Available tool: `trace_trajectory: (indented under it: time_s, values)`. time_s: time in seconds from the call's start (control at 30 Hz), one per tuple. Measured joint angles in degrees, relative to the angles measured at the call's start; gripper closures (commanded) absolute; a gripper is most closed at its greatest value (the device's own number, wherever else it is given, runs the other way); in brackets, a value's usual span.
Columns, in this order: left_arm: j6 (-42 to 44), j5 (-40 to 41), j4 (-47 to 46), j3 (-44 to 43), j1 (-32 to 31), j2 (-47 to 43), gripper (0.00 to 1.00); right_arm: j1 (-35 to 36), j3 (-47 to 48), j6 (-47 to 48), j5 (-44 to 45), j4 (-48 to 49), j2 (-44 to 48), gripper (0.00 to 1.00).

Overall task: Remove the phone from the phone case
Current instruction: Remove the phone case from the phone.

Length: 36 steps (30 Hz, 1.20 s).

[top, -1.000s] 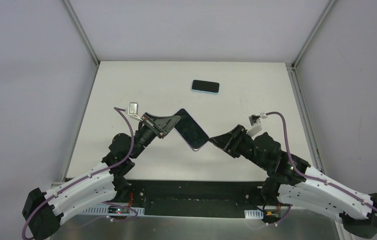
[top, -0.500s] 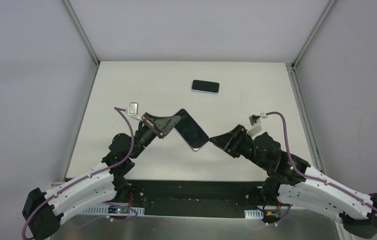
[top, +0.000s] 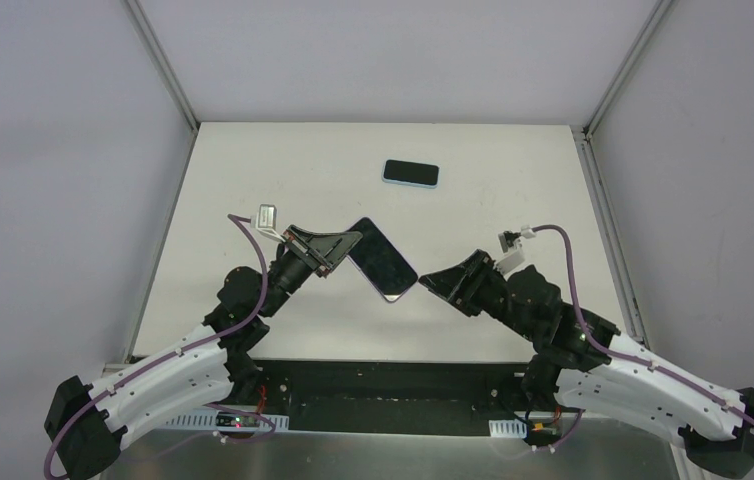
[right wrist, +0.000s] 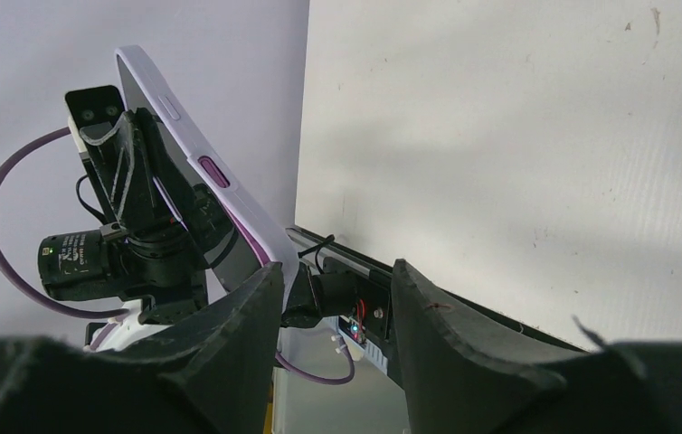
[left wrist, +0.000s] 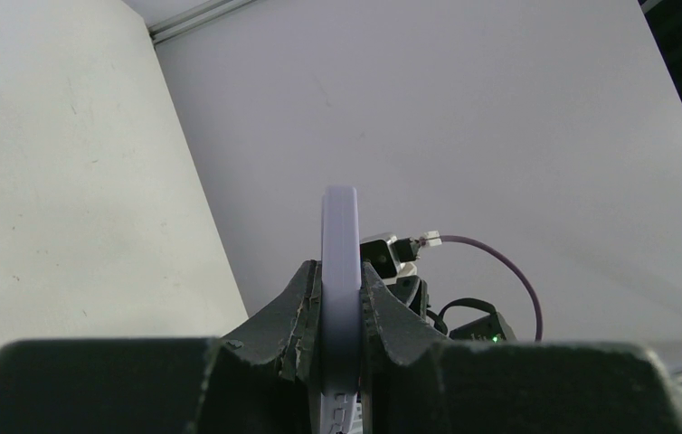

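**Cased phone pinched aloft**

Held tilted above the bench [top: 283, 170]: phone [top: 385, 262], in its lilac case [left wrist: 339, 244], clamped at one edge between left fingers [top: 338, 243]. Standing apart just beside its lower corner, gripping nothing: right fingers [top: 448, 279].

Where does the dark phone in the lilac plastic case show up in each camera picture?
Top view: the dark phone in its lilac plastic case is at centre, held up off the table, tilted.
Left wrist view: lower centre, seen edge-on.
Right wrist view: upper left, slanted.
Shared landmark: the left pincer clamped on it.
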State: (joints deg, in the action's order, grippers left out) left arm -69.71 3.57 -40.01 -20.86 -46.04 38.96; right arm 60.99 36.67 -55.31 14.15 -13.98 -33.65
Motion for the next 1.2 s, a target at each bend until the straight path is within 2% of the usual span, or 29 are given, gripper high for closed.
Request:
trace_trajectory:
  time_s: [0.8,1.2]
  values:
    - [0.04,-0.04,0.0,-0.55,0.0,0.5,1.0,-0.02,-0.76,0.09,-0.07,-0.35,1.79,0.44]
    - [0.0,-0.04,0.02,-0.55,0.0,1.22,1.0,-0.02,-0.79,0.07,-0.09,-0.28,1.84,0.49]
